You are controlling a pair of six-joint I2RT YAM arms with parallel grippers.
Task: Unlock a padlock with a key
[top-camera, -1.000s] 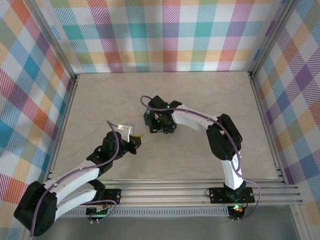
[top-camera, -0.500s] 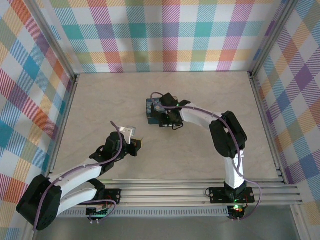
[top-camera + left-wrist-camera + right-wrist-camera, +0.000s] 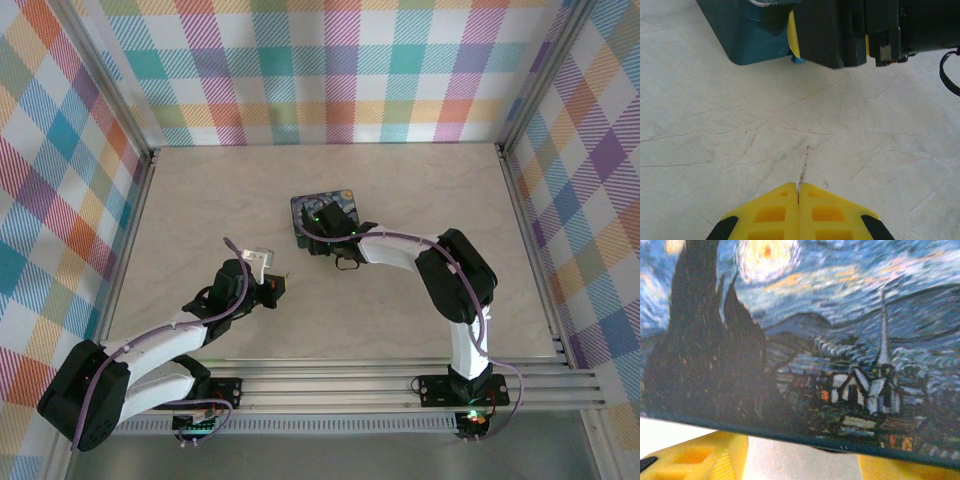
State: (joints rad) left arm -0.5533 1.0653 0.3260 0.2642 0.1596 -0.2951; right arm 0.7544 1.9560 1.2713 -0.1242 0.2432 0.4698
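Your left gripper point(image 3: 798, 195) pinches the key point(image 3: 803, 167) tip-forward to meet the padlock point(image 3: 798, 60) — your right gripper point(image 3: 800, 462) gapes wide at the box point(image 3: 815, 340).

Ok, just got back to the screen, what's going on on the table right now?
The left gripper is shut on the key, which sticks out forward over the table and points toward the box. The right gripper sits at the near edge of that night-sky box, fingers spread. A small blue bit beneath it may be the padlock, but it is mostly hidden. The key is not yet at it.
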